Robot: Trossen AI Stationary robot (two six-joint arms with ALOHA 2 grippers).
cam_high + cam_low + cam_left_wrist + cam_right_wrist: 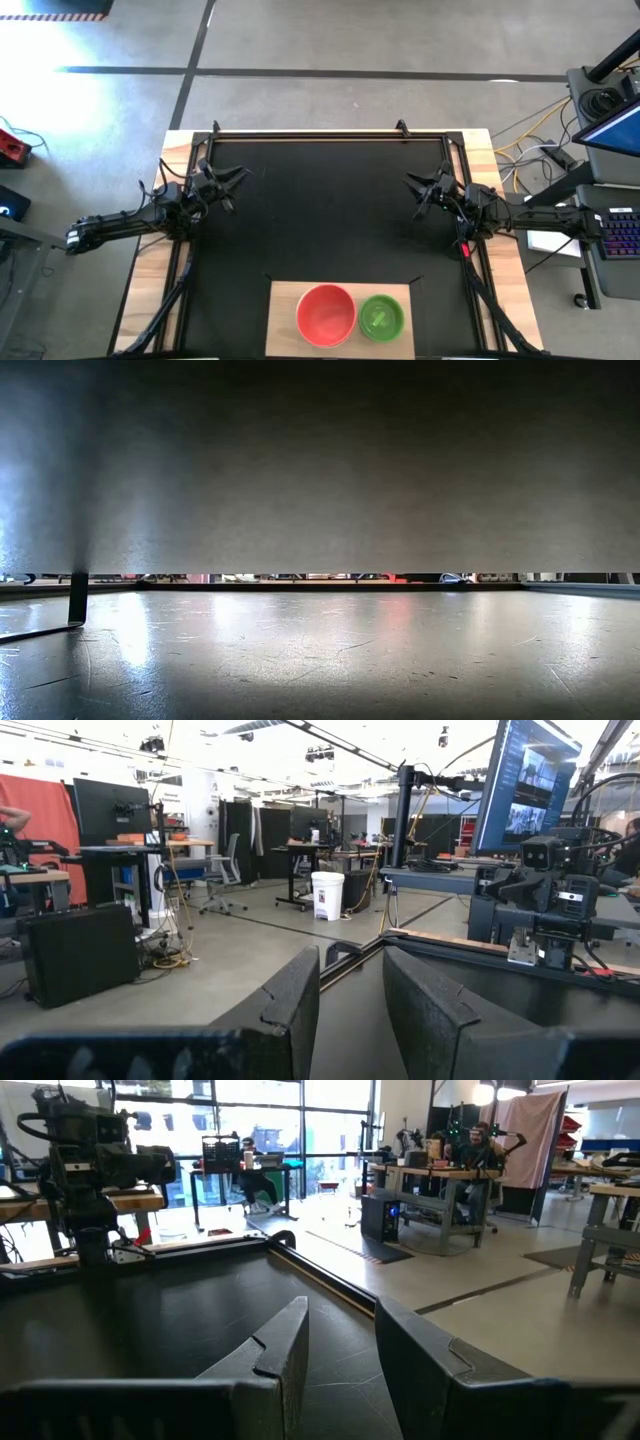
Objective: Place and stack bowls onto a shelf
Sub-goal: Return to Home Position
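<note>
Both parted, empty, left pincer (236, 186), right pincer (413, 190); red bowl (325, 313), green bowl (381, 316) on shelf (284, 312)

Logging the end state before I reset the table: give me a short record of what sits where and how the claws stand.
shelf: pale wood panel at the edge of the black mat, bottom of the high view
red bowl: on the shelf, near its middle
green bowl: on the shelf, smaller, close beside the red bowl
under the bowls: hidden from above
left claw: open, empty, at the mat's left side
right claw: open, empty, at the mat's right side
</note>
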